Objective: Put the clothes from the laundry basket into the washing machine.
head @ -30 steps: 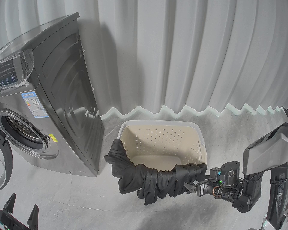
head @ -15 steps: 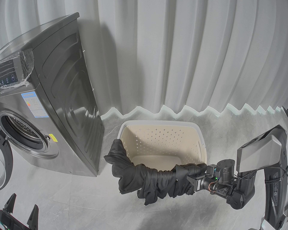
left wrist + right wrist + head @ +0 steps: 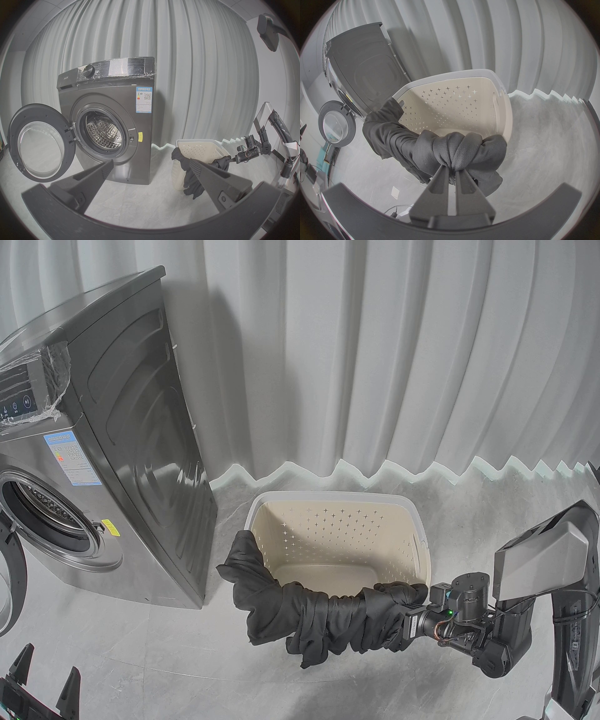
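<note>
Grasp step: right claw [image 3: 452, 171] pinched on black garment [image 3: 312, 615].
Garment draped over basket [image 3: 337, 496] front rim, frame centre. Next, likely: lift clear, carry left to open washer [image 3: 125, 427]. Left claw [image 3: 47, 674] spread, lower left.

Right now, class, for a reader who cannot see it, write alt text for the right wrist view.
The right gripper pinches a dark grey twisted garment draped over the near rim of a cream plastic laundry basket. Beside it stands a grey metal washing machine, its round door open.
</note>
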You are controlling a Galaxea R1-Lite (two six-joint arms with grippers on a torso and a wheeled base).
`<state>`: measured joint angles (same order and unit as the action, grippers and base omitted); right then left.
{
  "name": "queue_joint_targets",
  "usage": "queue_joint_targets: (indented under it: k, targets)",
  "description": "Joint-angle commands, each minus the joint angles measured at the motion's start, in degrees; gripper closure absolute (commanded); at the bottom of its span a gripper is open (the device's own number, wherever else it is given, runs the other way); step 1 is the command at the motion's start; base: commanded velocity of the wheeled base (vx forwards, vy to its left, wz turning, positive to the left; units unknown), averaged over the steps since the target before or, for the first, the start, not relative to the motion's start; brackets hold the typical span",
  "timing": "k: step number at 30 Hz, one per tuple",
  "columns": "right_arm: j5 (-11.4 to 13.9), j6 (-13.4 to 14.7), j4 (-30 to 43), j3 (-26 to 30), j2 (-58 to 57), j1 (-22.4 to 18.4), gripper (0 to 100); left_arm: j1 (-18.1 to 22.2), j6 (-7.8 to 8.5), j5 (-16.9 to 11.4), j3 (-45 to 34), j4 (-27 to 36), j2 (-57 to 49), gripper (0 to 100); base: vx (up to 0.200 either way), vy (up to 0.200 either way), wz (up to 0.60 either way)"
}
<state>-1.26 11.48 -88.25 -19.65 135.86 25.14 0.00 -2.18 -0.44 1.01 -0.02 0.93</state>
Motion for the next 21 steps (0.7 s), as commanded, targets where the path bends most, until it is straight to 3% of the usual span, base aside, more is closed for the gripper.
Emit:
queue_joint_targets:
  k: [1, 12, 21]
  targets:
    - [-0.1, 0.1, -0.1, 1.7, -4.2, 1.8, 100, 0.0, -0.02, 0.0, -0.9, -0.1, -0.9, 0, 0.0, 0.0, 0.0]
    - [-0.9, 0.5, -0.1, 5.9, -15.1, 5.4, 100, 0.0, -0.02, 0.0, -0.9, -0.1, -0.9, 0, 0.0, 0.0, 0.0]
    - [-1.2, 0.6, 0.0, 5.1, -25.6, 8.0, 100, 0.0, -0.02, 0.0, -0.9, -0.1, -0.9, 0, 0.0, 0.0, 0.0]
